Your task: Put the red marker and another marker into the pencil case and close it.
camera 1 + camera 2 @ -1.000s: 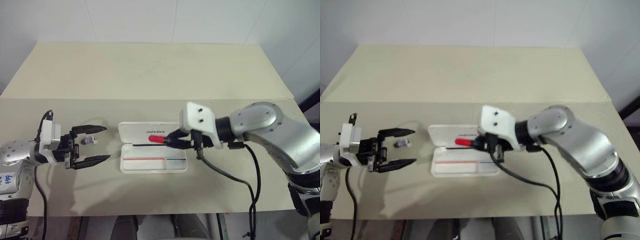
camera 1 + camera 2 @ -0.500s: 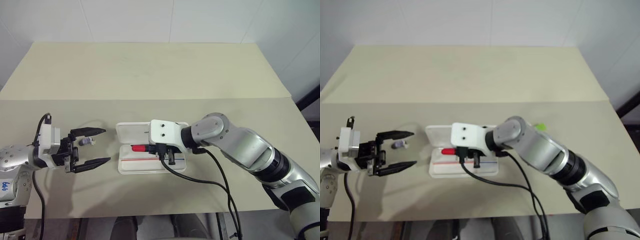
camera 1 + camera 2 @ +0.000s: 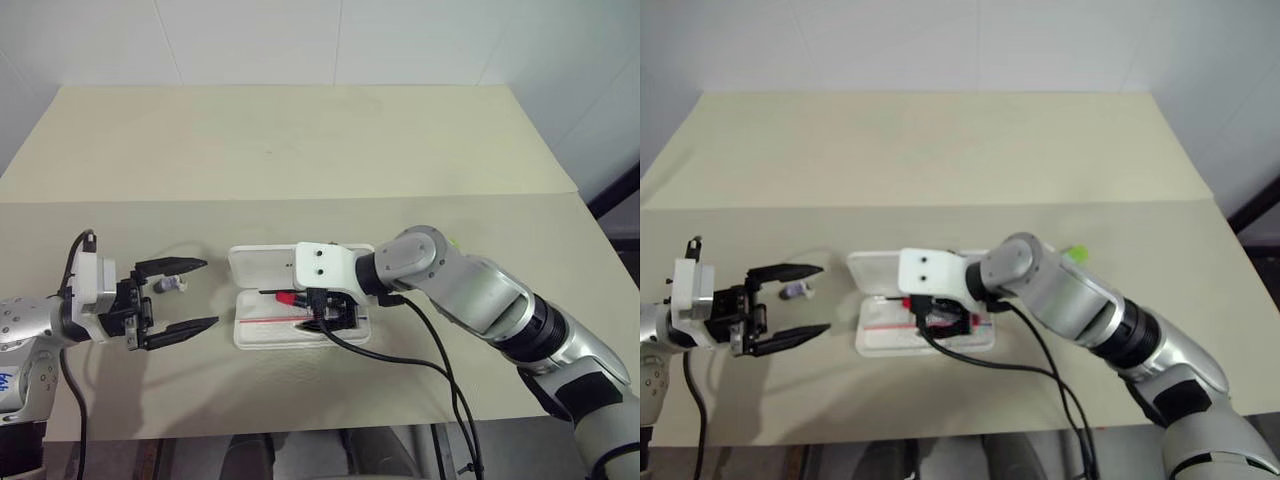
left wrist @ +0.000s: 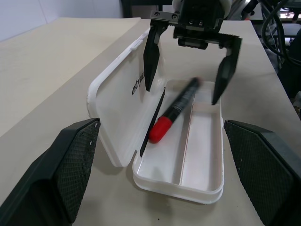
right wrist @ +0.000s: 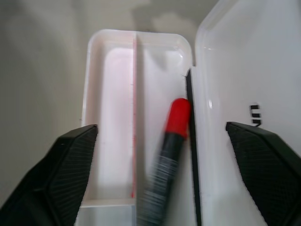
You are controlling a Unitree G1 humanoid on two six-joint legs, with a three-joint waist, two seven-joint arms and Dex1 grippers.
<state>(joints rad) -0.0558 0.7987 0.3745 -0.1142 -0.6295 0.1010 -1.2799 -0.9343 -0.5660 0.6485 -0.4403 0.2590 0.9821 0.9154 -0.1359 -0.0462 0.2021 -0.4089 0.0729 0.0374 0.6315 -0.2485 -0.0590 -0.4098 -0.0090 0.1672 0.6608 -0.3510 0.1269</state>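
**Red marker dropped in the case, green one next**

So the right gripper (image 4: 188, 61) sits right over the open pencil case (image 3: 255, 335) with its two black fingers spread wide, and the red marker (image 4: 174, 110) is loose between them, lying in the compartment next to the hinge, red cap toward the left end of the case. It looks blurred in the right wrist view, so I'd guess it's only just landing. Nothing's pinching it. The case sits near the front edge of the desk (image 3: 300, 150), about the middle, lid standing open at a slant toward the far side.

The left gripper (image 3: 172, 296) hangs off to the left of the case, also wide open and empty. There's a small pale thing (image 3: 170, 285) on the desk by its far finger; can't tell what it is.

The other marker (image 3: 1074, 253), the stubby green one, pokes out behind the right arm, on the desk just past the case's right end.

My read: step one's basically done. Next the right arm needs to back up and out, swing over to the green marker, grab it, drop it in the case, then flip the lid shut.
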